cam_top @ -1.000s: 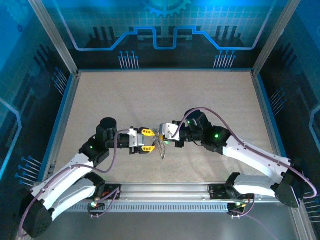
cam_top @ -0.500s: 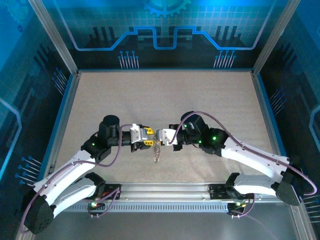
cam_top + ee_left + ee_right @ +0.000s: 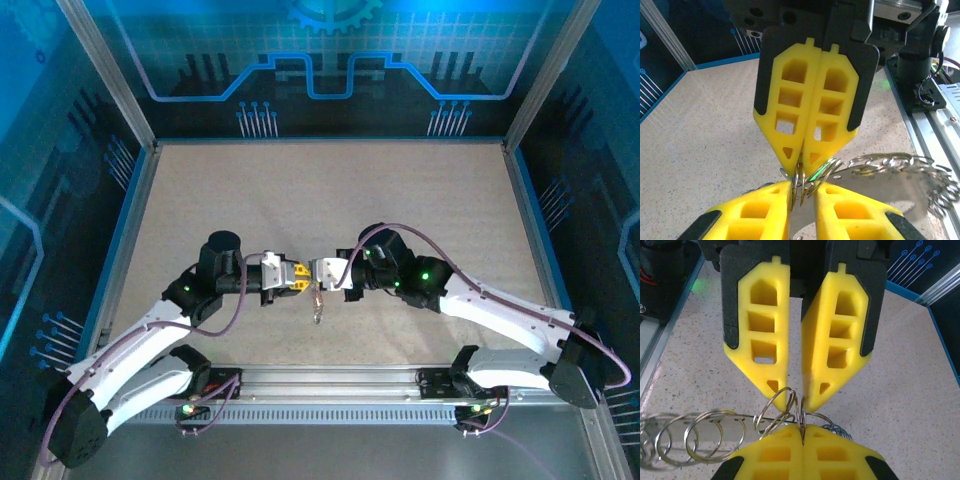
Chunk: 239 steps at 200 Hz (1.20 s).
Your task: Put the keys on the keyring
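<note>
The keyring (image 3: 317,303) is a chain of thin silver rings hanging between the two grippers at the table's middle front. My right gripper (image 3: 318,272) is shut on one ring, its own fingertips pressed together around it (image 3: 802,432). The left gripper (image 3: 300,274) faces it tip to tip. Its fingers (image 3: 755,210) stand a narrow gap apart with a few rings wedged between them (image 3: 802,187). The rest of the ring chain (image 3: 890,162) trails sideways, and it sits low and left in the right wrist view (image 3: 690,435). Keys with coloured heads are hidden or too small to make out.
A flat silver strip (image 3: 880,192) lies among the rings. The aluminium rail (image 3: 330,380) and both arm bases run along the near edge. Blue-edged walls (image 3: 135,210) enclose the speckled table (image 3: 330,190), with open room behind the grippers.
The left gripper's fingers have narrowed from wide open onto the rings. Both grippers have drawn together, and the hanging chain has shifted slightly.
</note>
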{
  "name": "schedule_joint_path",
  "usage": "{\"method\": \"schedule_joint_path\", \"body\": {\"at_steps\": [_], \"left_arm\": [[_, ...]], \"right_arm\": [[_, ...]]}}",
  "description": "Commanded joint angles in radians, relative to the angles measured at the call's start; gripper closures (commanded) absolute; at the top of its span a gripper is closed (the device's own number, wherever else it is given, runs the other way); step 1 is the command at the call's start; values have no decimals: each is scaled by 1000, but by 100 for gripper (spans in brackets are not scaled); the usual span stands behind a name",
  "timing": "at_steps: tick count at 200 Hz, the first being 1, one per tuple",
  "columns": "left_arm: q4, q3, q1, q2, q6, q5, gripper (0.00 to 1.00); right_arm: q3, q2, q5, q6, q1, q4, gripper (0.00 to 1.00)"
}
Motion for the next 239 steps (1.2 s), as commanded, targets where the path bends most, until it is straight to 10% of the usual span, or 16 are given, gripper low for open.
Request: {"method": "schedule_joint_path", "body": {"at_steps": [1, 159, 239], "left_arm": [[-39, 22, -11, -9, 63, 13, 80], [-30, 0, -33, -55, 101, -145, 79], [-34, 4, -33, -75, 79, -154, 100]], "right_arm": [[31, 5, -31, 19, 21, 56, 100], [31, 21, -72, 111, 31, 131, 100], [23, 23, -59, 96, 35, 132, 96]]}}
